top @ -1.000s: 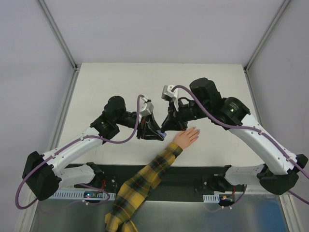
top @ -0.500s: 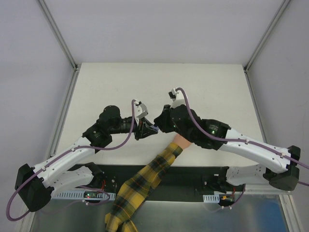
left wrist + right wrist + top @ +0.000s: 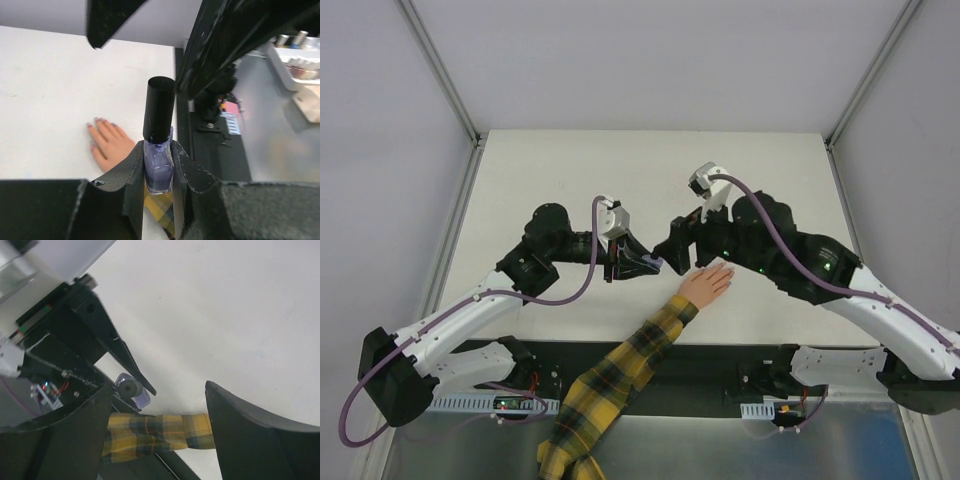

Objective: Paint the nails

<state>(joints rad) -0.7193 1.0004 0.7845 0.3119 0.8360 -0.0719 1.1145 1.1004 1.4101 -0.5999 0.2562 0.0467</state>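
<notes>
At nine o'clock of the hand (image 3: 707, 283), left gripper (image 3: 159, 156) pinches the bottle (image 3: 159, 175) steady; right gripper (image 3: 157, 388), spread, faces the cap (image 3: 159, 112), likely for unscrewing.

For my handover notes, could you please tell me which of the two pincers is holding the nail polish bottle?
The left pincer: it is shut on the purple nail polish bottle; the right pincer stands open, gripping nothing.

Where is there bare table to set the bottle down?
Widest: the far strip of table along the back edge. Smaller: the patch between the hand and the right arm. Crowded: the centre, where the left claw holding the bottle, the open right claw and the hand sit close together.
</notes>
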